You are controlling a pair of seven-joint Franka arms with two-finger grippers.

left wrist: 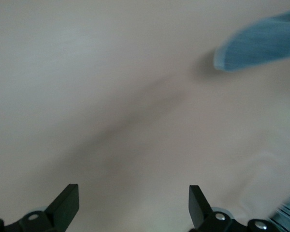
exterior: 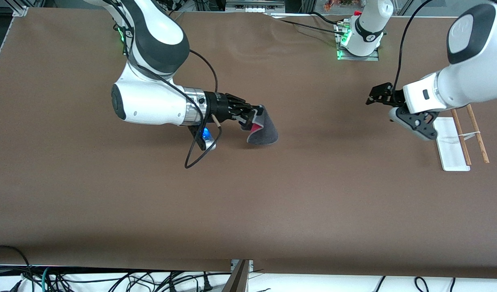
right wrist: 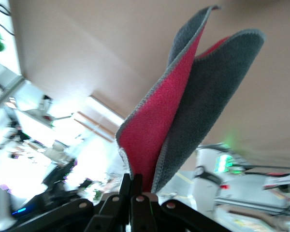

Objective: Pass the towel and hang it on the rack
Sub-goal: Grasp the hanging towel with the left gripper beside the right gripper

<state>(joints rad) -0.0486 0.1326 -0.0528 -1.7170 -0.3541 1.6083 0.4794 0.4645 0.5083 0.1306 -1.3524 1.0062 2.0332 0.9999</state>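
Front view, near to far. The towel (exterior: 263, 130) hangs folded, grey face outward and pink-red inside, pinched at one edge by the right gripper (exterior: 254, 115), whose fingers are clamped tight on it over the mid-tabletop (exterior: 248, 202). Its long axis points toward 5 o'clock. The left gripper (exterior: 378, 97) hovers well apart, fingers spread wide and empty, mouth facing mostly down at the tabletop. The rack (exterior: 461, 140) stands just beside it at about 4 o'clock; the left arm is judged nearer for hanging.
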